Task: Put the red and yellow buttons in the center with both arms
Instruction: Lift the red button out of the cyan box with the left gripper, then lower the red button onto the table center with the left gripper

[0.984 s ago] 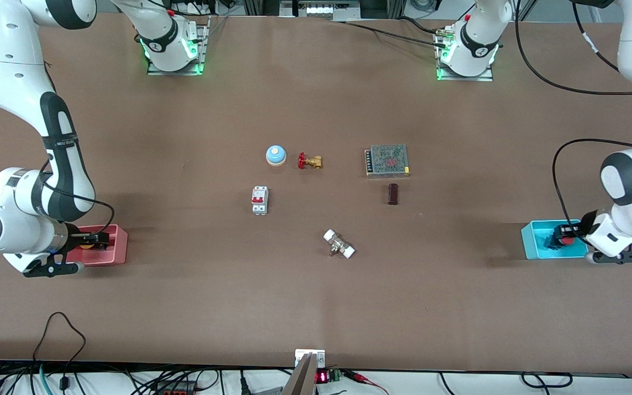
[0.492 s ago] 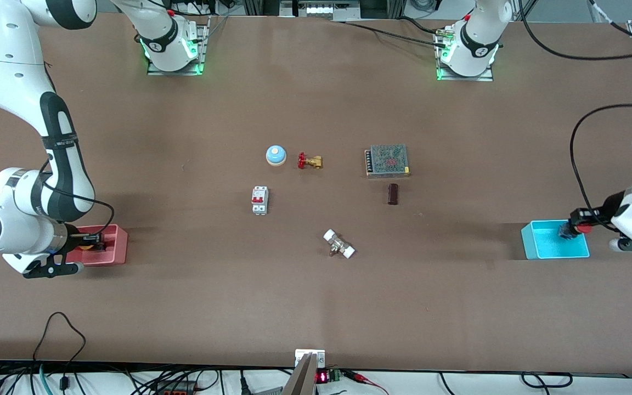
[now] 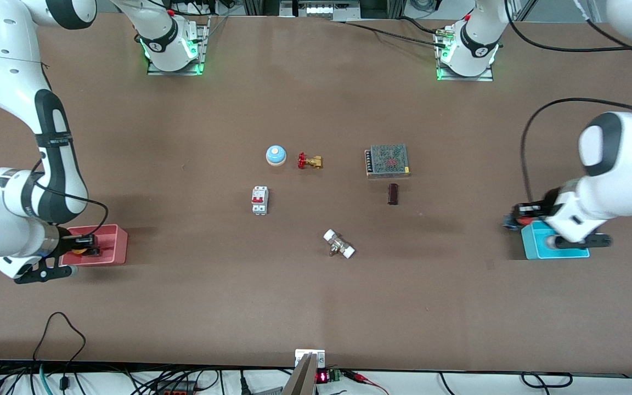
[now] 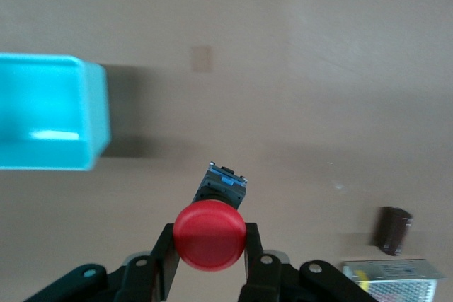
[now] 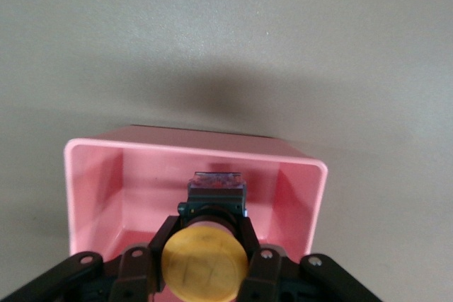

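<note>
Left tool: my left tool (image 4: 209,263) has its two black fingers clamped on the red round-capped push button with short black body (image 4: 210,235); it's up in the air over the table (image 3: 316,307) just beside the turquoise plastic bin (image 3: 535,248), at the bin's edge toward the middle.
Right tool: my right tool (image 5: 205,263) is closed on the yellow-orange round-capped push button with black body (image 5: 205,263), over the inside of the pink plastic bin (image 5: 92,175). I can't tell whether it is lifted off the bin floor.
Centre: bare brown patch of table among the clutter, roughly between the white two-pole circuit breaker with red levers (image 3: 259,200) and the small dark brown block (image 3: 393,194).
Key relation: centre lies from each tool straight along the table toward the other arm's end. Left tool is already out of its bin; right tool has a pink wall to clear first, so I judge the left as further along.
Clutter near drop zone: blue-and-cream domed bell (image 3: 276,155), brass valve with red handle (image 3: 309,161), perforated metal power-supply box (image 3: 387,161), white-ended metal fitting (image 3: 339,244). Need to land between these.
Writing: none legible on buttons, bins or breaker.
Risk: my guess, a button clipping the pink wall on exit.
</note>
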